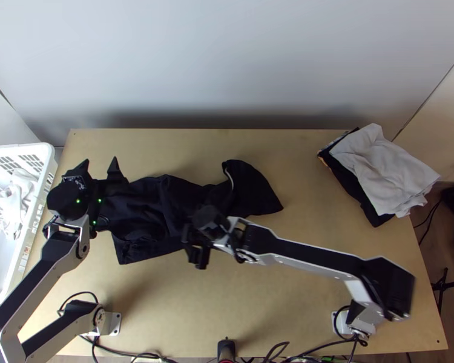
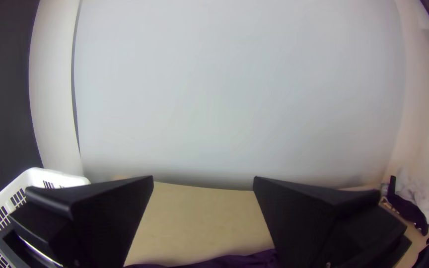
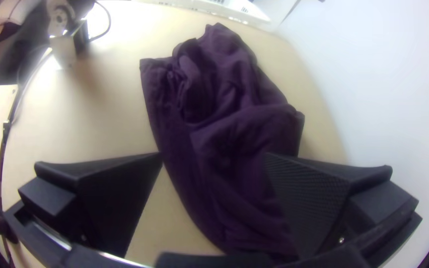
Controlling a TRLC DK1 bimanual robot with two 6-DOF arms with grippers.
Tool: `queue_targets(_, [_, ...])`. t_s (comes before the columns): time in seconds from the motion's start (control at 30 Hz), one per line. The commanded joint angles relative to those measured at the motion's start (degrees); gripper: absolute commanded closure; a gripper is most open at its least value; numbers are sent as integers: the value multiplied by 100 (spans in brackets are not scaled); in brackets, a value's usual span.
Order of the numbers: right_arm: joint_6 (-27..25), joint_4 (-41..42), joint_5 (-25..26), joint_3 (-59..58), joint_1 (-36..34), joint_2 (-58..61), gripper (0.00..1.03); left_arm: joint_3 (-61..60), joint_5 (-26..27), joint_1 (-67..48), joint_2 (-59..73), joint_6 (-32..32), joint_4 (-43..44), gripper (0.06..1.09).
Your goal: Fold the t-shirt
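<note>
Left gripper (image 1: pixel 100 162) gapes wide, empty; right gripper (image 1: pixel 194 249) stands wide open over the bunched dark t-shirt (image 1: pixel 151 202), gripping nothing

Soft, even light brightens the pale wall (image 1: pixel 227 60) and wooden table (image 1: pixel 269 302) in the top view, a dim shadow banding the wall's foot as blur smears the right arm (image 1: pixel 315 259). Glare whitens the table near the left arm's base (image 3: pixel 64 50) in the right wrist view. Both wrist views bow straight edges and darken toward the corners.
</note>
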Motion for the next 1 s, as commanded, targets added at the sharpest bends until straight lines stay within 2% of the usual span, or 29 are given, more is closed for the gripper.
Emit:
queue_targets(0.0, [47, 184, -131, 847, 106, 881, 7, 11, 14, 165, 74, -11, 89, 11])
queue_targets(0.33, [319, 105, -281, 1137, 45, 1417, 7, 38, 137, 648, 57, -2, 89, 11])
queue_targets(0.97, [337, 43, -272, 1014, -351, 1787, 7, 205, 331, 1114, 48, -2, 89, 11])
